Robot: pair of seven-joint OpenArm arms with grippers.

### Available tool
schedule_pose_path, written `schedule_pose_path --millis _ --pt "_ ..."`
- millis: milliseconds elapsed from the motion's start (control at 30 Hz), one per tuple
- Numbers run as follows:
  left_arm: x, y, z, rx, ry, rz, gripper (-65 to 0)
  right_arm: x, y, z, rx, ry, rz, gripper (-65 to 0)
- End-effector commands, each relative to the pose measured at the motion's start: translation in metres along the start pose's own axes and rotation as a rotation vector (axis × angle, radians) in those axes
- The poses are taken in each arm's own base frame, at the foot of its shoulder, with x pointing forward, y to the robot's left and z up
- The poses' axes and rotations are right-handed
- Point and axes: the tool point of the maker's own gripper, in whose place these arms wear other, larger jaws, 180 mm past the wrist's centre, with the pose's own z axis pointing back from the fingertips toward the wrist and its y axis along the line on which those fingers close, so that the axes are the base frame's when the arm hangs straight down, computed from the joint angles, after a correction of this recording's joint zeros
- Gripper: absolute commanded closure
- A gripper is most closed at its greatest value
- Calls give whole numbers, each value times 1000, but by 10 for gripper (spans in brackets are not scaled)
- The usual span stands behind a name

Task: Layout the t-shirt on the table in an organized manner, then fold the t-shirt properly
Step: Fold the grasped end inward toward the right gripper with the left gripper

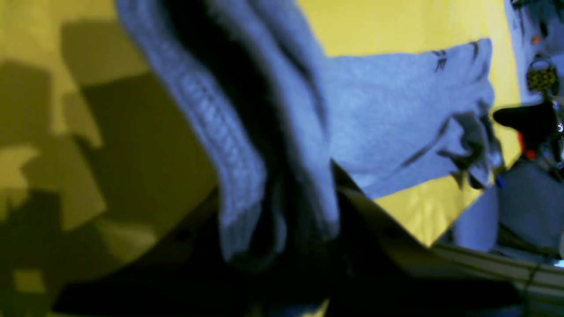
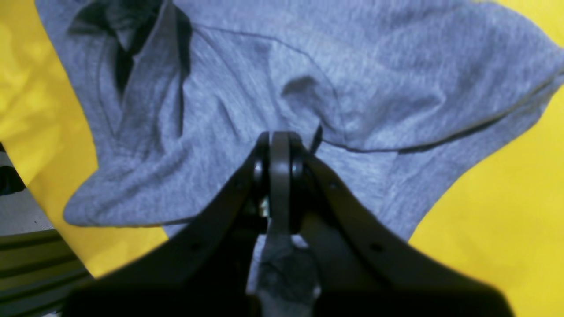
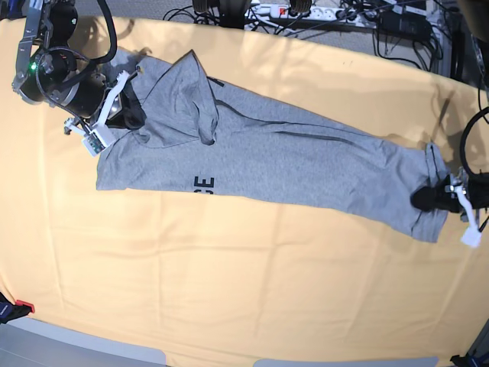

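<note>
The grey t-shirt [image 3: 290, 157] lies stretched in a long band across the yellow-orange table [image 3: 229, 267], running from the far left to the right. Black lettering [image 3: 203, 183] shows at its lower left fold. My right gripper [image 3: 130, 115] is at the shirt's far-left end; in the right wrist view its fingertips [image 2: 280, 145] are shut on a pinch of the t-shirt [image 2: 246, 101]. My left gripper [image 3: 432, 199] holds the right end. In the left wrist view, bunched t-shirt fabric [image 1: 246, 132] runs down into the dark fingers [image 1: 374, 229].
Cables and a power strip [image 3: 298, 11] lie beyond the table's far edge. A small red-and-black object [image 3: 19, 308] sits at the near left corner. The table's right edge is out of view past my left gripper.
</note>
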Motion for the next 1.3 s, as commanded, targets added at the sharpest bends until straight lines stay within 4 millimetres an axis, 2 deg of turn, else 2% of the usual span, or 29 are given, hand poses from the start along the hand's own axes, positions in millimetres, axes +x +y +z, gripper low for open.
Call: schedule_pose_path --millis 0,233,367,633,1000,1267 --pt "22 -11 6 -14 -53 -45 0 12 -1 4 0 -43 22 0" --pt "33 -51 -29 -121 -72 -121 0 11 -1 4 -1 -38 22 0" --pt "33 -72 -56 -201 -90 -118 0 11 -1 4 0 -38 22 0" --pt "10 -109 -108 -356 -93 -68 0 11 -1 4 0 -39 21 0" --pt "3 -137 -134 -448 -107 -47 0 11 -1 4 -2 -37 22 0" --pt "2 -149 -144 -486 -112 -39 0 11 -1 4 -2 -37 21 0"
